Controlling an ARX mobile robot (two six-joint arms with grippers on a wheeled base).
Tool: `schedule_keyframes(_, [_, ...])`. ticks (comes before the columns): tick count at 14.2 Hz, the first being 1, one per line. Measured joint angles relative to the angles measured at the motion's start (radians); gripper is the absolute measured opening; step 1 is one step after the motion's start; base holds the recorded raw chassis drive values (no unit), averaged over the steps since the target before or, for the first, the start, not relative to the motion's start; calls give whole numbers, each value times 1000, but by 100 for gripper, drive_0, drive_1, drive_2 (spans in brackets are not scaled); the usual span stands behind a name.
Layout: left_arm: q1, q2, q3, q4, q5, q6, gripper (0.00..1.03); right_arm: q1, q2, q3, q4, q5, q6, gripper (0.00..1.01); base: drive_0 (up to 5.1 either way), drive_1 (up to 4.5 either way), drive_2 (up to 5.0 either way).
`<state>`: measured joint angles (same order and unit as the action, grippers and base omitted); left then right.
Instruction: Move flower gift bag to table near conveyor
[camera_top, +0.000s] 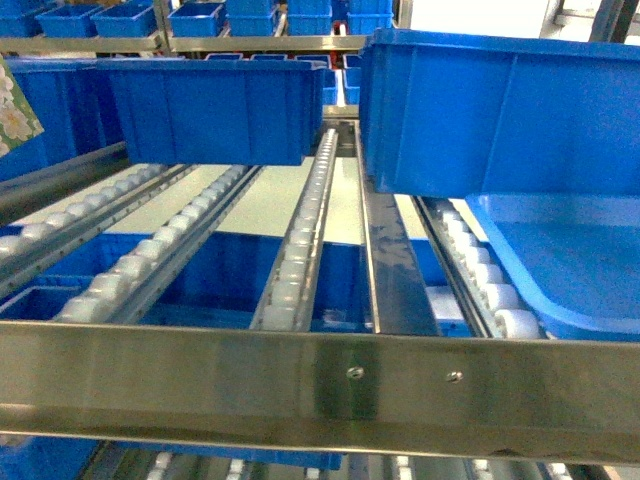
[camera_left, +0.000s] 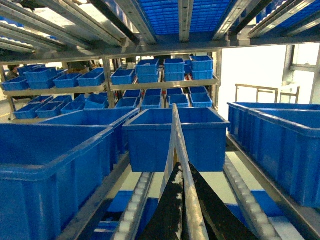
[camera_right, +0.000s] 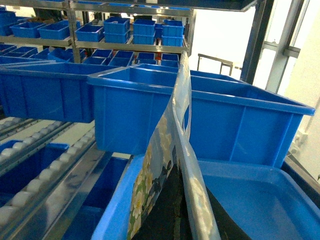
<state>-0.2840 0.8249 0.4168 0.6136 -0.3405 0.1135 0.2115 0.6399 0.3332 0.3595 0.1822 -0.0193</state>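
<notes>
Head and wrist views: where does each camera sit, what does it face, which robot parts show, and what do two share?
Head: on the robot, slanting down over the conveyor toward blue bins and blue tray; no arm shows.
Left wrist: on the left arm, facing bins along the rack; pale sheet edge ahead; gripper unclear.
Right wrist: on the right arm, facing bins past the flower gift bag; gripper unclear.
Shared: head and right wrist show the blue tray.

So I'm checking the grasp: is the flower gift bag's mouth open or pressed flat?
Pressed flat: the flower gift bag rises as one thin edge, no gap showing.
</notes>
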Motion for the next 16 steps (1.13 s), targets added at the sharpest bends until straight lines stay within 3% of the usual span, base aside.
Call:
schedule_keyframes(9, [0, -1, 0, -1, 0, 0, 2, 0, 0, 0, 0, 0, 0, 2, -443, 26, 417])
schedule_keyframes(16, [0, -1, 0, -2, 0, 0, 2, 0, -1, 0, 0, 0, 0, 2, -489, 251, 251])
